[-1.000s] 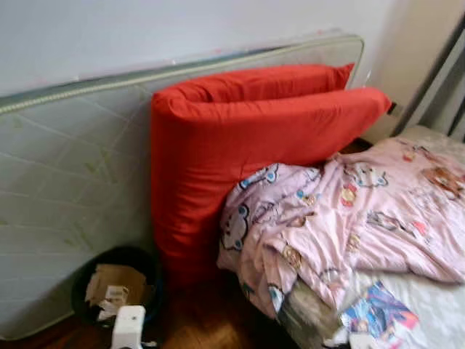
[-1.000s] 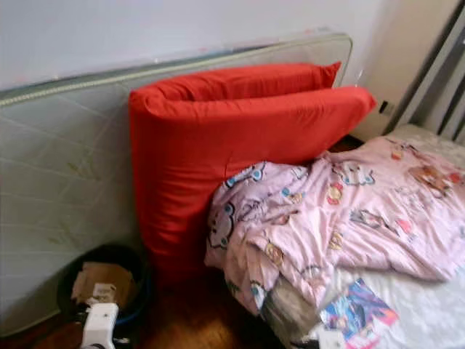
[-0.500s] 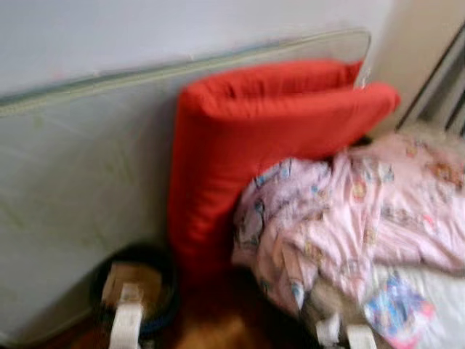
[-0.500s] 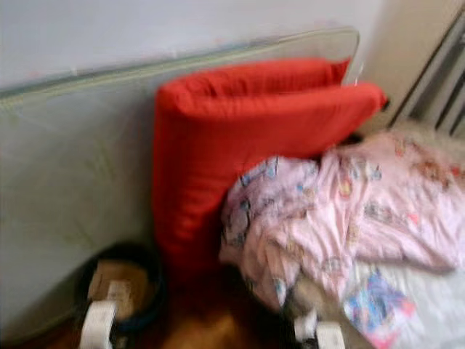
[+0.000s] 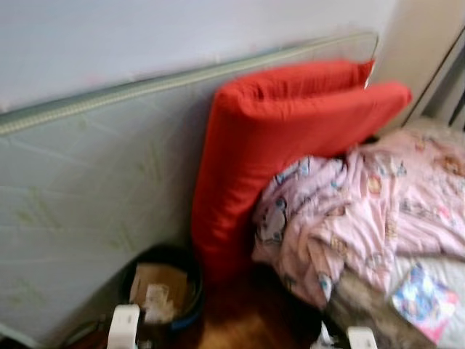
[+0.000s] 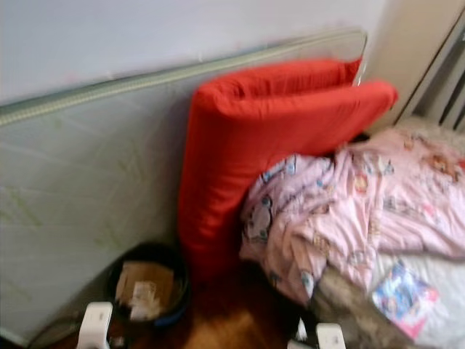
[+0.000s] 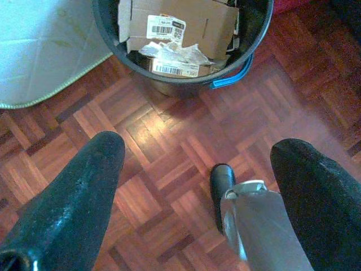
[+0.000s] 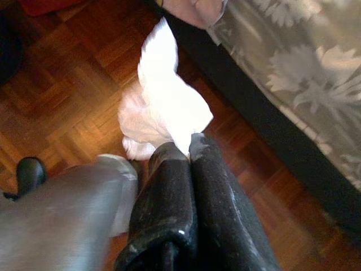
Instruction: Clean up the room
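Observation:
A black bin (image 5: 161,291) holding cardboard and crumpled wrappers stands on the parquet at the foot of the leaning mattress. In the left wrist view the bin (image 7: 186,79) lies just ahead of my left gripper (image 7: 197,147), which hovers open over the floor with nothing between its fingers. My right gripper (image 8: 189,152) is shut on a crumpled white tissue (image 8: 163,107), held above the floor beside the bed's grey floral skirt (image 8: 293,84).
A grey-white mattress (image 5: 87,189) leans on the wall, with a folded red mattress (image 5: 290,145) against it. A pink cartoon blanket (image 5: 363,211) and a colourful booklet (image 5: 425,294) lie on the bed at the right. Parquet floor (image 5: 240,320) runs between bin and bed.
The camera has swung left, so the whole scene has slid right and the bin sits nearer the middle. The picture is slightly blurred.

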You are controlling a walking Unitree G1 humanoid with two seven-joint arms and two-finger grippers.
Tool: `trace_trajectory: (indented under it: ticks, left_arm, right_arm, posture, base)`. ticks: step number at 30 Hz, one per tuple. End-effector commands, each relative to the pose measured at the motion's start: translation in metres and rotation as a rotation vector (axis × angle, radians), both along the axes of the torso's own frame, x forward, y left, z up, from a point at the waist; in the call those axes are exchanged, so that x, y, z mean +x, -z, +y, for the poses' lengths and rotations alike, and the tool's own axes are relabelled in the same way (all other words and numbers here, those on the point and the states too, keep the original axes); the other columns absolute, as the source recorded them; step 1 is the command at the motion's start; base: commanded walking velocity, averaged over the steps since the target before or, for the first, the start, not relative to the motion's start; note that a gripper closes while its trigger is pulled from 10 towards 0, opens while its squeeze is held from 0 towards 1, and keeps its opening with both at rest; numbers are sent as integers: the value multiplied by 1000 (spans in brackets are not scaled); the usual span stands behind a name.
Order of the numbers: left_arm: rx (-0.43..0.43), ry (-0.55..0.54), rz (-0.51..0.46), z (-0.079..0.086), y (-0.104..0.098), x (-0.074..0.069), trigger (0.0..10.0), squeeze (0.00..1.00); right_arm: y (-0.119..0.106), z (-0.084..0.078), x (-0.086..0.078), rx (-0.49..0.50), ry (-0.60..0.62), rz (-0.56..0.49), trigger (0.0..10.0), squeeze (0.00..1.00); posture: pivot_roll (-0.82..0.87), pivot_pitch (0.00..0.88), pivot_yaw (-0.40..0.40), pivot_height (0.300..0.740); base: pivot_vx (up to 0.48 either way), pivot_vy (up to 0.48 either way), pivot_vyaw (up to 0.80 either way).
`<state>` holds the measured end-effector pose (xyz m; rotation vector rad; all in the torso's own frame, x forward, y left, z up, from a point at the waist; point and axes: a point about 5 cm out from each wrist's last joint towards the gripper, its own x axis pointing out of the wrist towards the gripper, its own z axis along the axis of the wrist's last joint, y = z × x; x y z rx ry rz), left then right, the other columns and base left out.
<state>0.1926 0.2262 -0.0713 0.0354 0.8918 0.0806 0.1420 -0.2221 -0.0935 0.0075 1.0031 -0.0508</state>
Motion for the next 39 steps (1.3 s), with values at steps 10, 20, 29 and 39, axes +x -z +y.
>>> trace_trajectory:
  ticks: [10,20,29,39]
  left_arm:
    - [-8,12,26,-5,4,-4,10000,0]
    - [-7,13,30,-5,4,-5,10000,0]
    - [-4,19,32,-4,4,-5,10000,0]
    - [0,20,30,-2,3,-4,10000,0]
  right_arm:
    - [1,-3,-5,-5,9,15,10000,0]
    - [2,-2,-6,-4,-1,17,10000,0]
    - [2,0,-5,-1,-9,19,10000,0]
    - [2,1,-4,3,-7,15,10000,0]
  posture:
    - [0,0,-50,709]
    - [-3,0,-49,709]
    - [-1,0,-47,709]
    - [3,0,-48,709]
  base:
    - [0,162,0]
    - [0,471,0]
    - [0,480,0]
    - [0,480,0]
